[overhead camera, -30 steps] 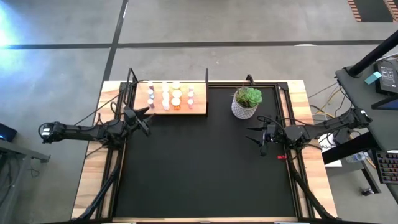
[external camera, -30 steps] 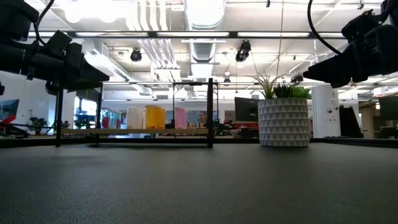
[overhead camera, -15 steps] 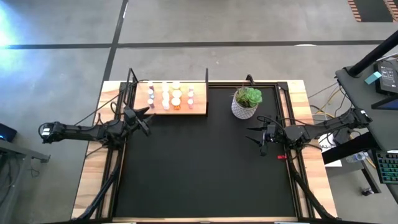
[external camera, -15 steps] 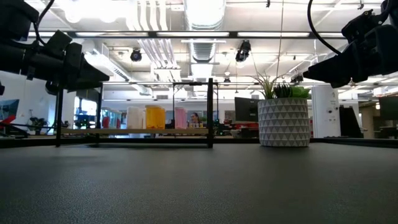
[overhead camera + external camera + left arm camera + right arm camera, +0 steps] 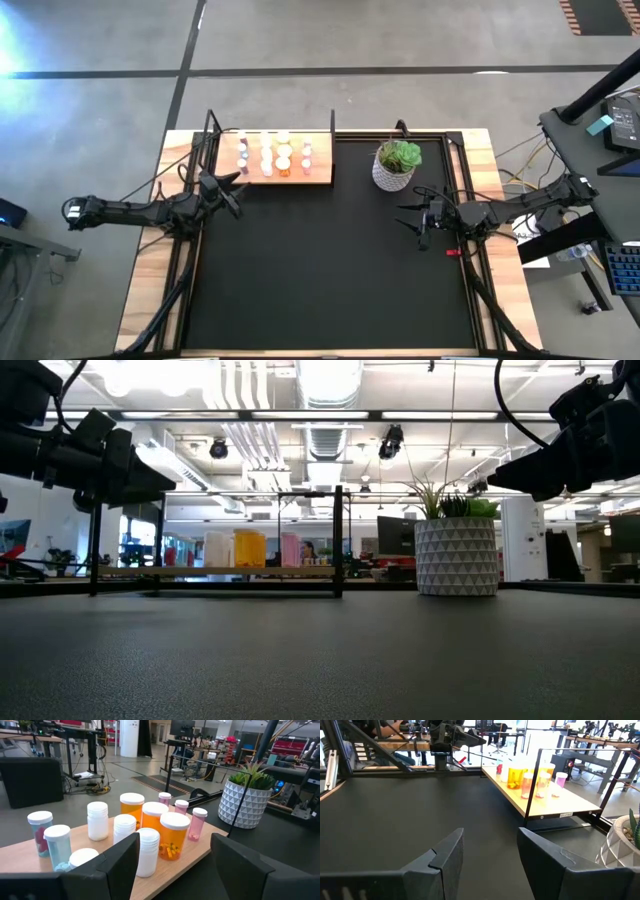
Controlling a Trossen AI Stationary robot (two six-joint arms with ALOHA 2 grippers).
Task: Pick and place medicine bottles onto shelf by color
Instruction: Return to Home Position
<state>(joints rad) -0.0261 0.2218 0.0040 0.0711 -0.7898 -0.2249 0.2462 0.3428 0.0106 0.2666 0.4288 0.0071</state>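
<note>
Task status: the medicine bottles [image 5: 274,154] all stand on the shelf [image 5: 322,172], upper centre of the high view; they are grouped in rows of like colour, bluish, white, orange and pink in the left wrist view; no bottle shows on the black mat [image 5: 330,280]; sorting is judged complete, with only the retreat of the arms left.

Left gripper [image 5: 238,194]: left of centre, just below the shelf's lower-left corner, apart from it; fingers spread, nothing between them. Right gripper [image 5: 409,225]: right of centre, below the plant pot [image 5: 397,170]; likewise released and empty.

Clearances: the shelf's thin black corner posts stand close to the left gripper; withdraw toward the left edge, not upward in frame. The pot sits between the shelf and the right gripper; a small red object [image 5: 453,252] lies just beside the right arm on the surface. The centre and lower mat give open room for both arms.
</note>
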